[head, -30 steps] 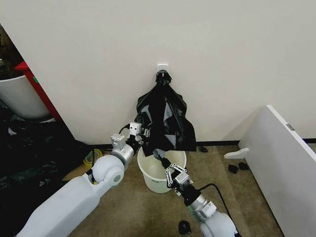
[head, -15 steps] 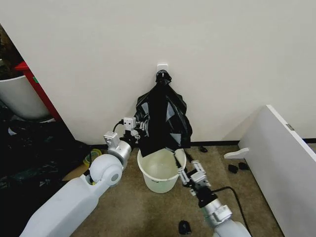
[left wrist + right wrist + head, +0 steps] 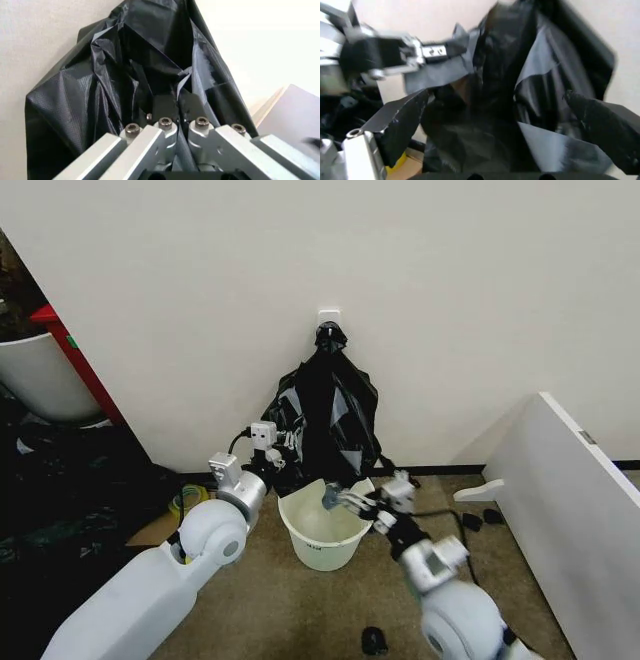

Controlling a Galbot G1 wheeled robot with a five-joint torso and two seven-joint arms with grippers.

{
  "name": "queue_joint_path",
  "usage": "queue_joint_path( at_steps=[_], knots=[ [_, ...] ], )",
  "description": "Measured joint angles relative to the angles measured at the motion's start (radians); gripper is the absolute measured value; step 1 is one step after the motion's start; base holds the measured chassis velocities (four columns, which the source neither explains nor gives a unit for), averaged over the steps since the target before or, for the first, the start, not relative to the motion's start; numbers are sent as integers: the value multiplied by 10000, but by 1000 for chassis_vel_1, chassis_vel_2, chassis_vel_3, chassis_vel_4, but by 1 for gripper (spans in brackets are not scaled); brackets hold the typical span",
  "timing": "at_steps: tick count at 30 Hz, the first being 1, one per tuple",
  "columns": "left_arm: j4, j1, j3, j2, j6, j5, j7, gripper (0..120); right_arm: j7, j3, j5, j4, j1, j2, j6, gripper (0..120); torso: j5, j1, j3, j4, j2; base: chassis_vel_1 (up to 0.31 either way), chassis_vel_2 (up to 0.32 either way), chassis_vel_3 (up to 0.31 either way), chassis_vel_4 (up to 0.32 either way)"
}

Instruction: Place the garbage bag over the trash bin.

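bags (image 3: 328, 420) hang in a black bunch from a hook (image 3: 329, 317) on the cream wall (image 3: 450, 300), gathered to a knot at the top and spreading down to just above the bin (image 3: 320, 530); the bin, a cream-white bucket, stands on the brown carpet (image 3: 260, 600) right below them, its mouth open and bare; left gripper (image 3: 272, 452) sits at the bunch's lower left edge, just above the bin's rim; in the left wrist view its fingers (image 3: 170, 112) are pressed together on a fold of black plastic (image 3: 150, 67); right gripper (image 3: 338, 498) reaches in from the right, over the bin's rim and under the bunch's hem; in the right wrist view its fingers (image 3: 395, 120) stand spread wide, with the black plastic (image 3: 530, 75) between and beyond them and the left gripper (image 3: 427, 52) farther off; a white board (image 3: 580, 510) leans at the right; dark sheeting (image 3: 60, 490) lies on the floor at the left.
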State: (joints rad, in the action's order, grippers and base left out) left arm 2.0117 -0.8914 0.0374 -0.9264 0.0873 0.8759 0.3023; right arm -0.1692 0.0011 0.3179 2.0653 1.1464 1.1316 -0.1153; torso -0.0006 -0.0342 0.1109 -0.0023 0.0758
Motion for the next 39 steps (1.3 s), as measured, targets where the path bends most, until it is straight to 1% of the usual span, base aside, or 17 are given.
queue_joint_path(
  at_steps=[4,9,11,14,16,20,21,23,24,25,28,29,30,33,34,36,39],
  knots=[
    [82,-51,-23,73,0,-5,-10,0,-430,-450,296,-665,-889,269,196,99,0,0,0,0,0,0,0,0,0],
    [177,-102,-26,126,0,47,-5,0,-741,-775,519,-1159,-1413,474,202,98,0,0,0,-2,0,0,0,0,0],
    [177,-113,-28,112,1,57,2,0,-761,-861,506,-1287,-1495,508,192,95,-1,0,0,-3,0,0,0,0,0],
    [191,-137,-29,55,2,63,21,0,-816,-1033,406,-1677,-1708,625,159,83,0,0,0,-3,0,0,0,0,0],
    [204,-144,-28,47,3,64,23,0,-848,-1050,389,-1761,-1756,645,153,80,0,0,0,-3,0,0,0,0,0],
    [477,-283,-138,103,23,112,29,0,-1138,-1009,-83,-2366,-2099,714,183,56,0,0,0,-3,0,0,0,0,0],
    [477,-283,-138,103,23,112,29,0,-1138,-1009,-83,-2366,-2099,714,183,56,0,0,0,-3,0,0,0,0,0],
    [586,-395,-192,181,25,123,25,0,-1209,-1002,-266,-2532,-2135,700,145,49,0,0,-1,-2,0,0,0,0,0],
    [641,-460,-203,218,25,123,19,0,-1272,-1049,-449,-2730,-2171,703,67,41,0,0,-1,-3,0,0,0,0,0],
    [641,-460,-203,218,25,123,19,0,-1272,-1049,-449,-2730,-2171,703,67,41,0,0,-1,-3,0,0,0,0,0],
    [694,-484,-209,231,25,123,11,0,-1531,-1106,-560,-2962,-2323,803,-152,31,0,0,-1,-3,0,0,0,0,0],
    [719,-485,-213,233,24,123,11,0,-1668,-1118,-571,-3050,-2407,838,-266,25,0,0,-1,-2,0,0,0,0,0],
    [719,-485,-213,233,24,123,11,0,-1668,-1118,-571,-3050,-2407,838,-266,25,0,0,-1,-2,0,0,0,0,0],
    [814,-500,-251,277,24,124,0,0,-1894,-1102,-557,-3164,-2589,810,-640,10,0,0,-1,-2,0,0,0,0,0],
    [814,-500,-251,277,24,124,0,0,-1894,-1102,-557,-3164,-2589,810,-640,10,0,0,-1,-2,0,0,0,0,0],
    [852,-519,-279,305,24,127,-3,0,-1935,-1090,-464,-3165,-2628,743,-723,1,0,0,-1,-3,0,0,0,0,0],
    [871,-546,-302,315,24,127,-6,0,-1941,-1085,-361,-3120,-2635,688,-748,0,0,0,-1,-3,0,0,0,0,0]
  ],
)
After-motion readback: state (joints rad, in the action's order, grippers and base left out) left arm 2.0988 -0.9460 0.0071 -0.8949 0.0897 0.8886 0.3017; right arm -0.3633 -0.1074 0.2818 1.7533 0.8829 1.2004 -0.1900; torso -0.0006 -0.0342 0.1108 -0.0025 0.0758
